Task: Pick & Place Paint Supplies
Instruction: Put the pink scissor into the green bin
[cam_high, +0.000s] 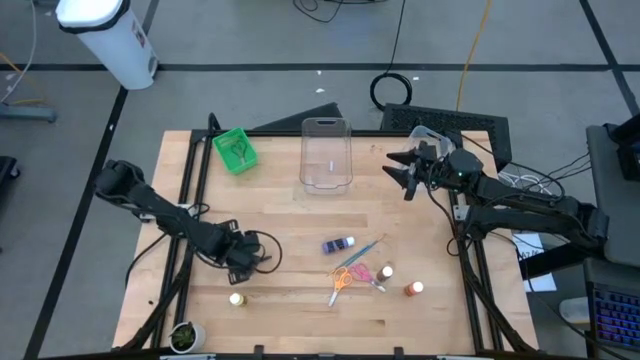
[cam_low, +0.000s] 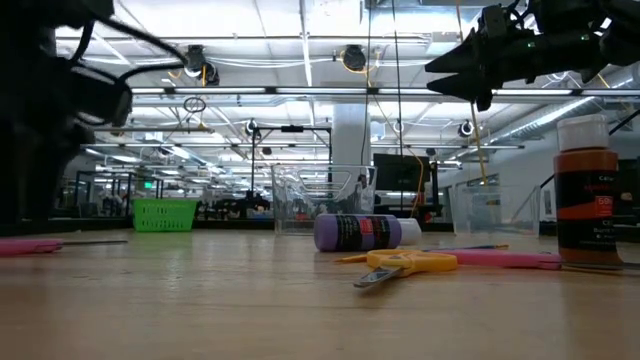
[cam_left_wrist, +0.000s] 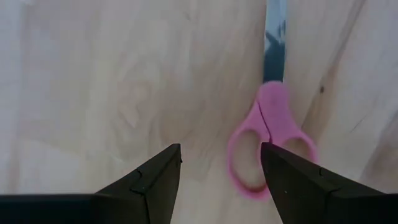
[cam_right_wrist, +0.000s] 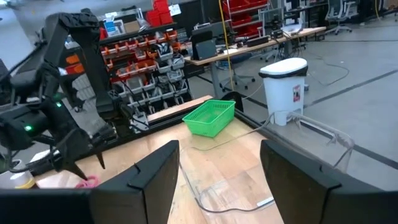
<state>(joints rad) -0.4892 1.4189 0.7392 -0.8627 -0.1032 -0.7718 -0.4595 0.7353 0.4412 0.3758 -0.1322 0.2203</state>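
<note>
Pink-handled scissors (cam_left_wrist: 268, 138) lay flat on the wooden tabletop (cam_high: 290, 220) just ahead of your left pincer (cam_left_wrist: 221, 168), whose dark fingers stood spread and held nothing. In the left wrist view one finger lined up over a handle loop, so you seemed to have been lowering for a grasp on the plastic loops, the bulkiest part to grip. The blades, dark and blurred, pointed away from the pincer.

Your left arm had folded low toward the tabletop's left near quarter, its pincer (cam_high: 243, 258) close to the wood. A tiny white-capped yellow paint bottle (cam_high: 237, 299) stood by the near edge, just beside it.

The other supplies clustered right of centre toward the near edge: a purple paint bottle (cam_high: 337, 244) lying on its side, a thin blue paintbrush (cam_high: 366, 248) slanting beside it, orange-handled scissors (cam_high: 342, 281), a second pink pair (cam_high: 365, 274) touching them, and a red-brown bottle (cam_high: 411, 289) upright. None had been placed yet, I judged.

A clear plastic tub (cam_high: 325, 153) sat at the far edge's middle with a green mesh bin (cam_high: 234, 150) toward the far left corner, probably the drop spots.

Your right pincer (cam_high: 407, 170) hung raised near the far right corner, spread and empty, waiting clear of the work.
</note>
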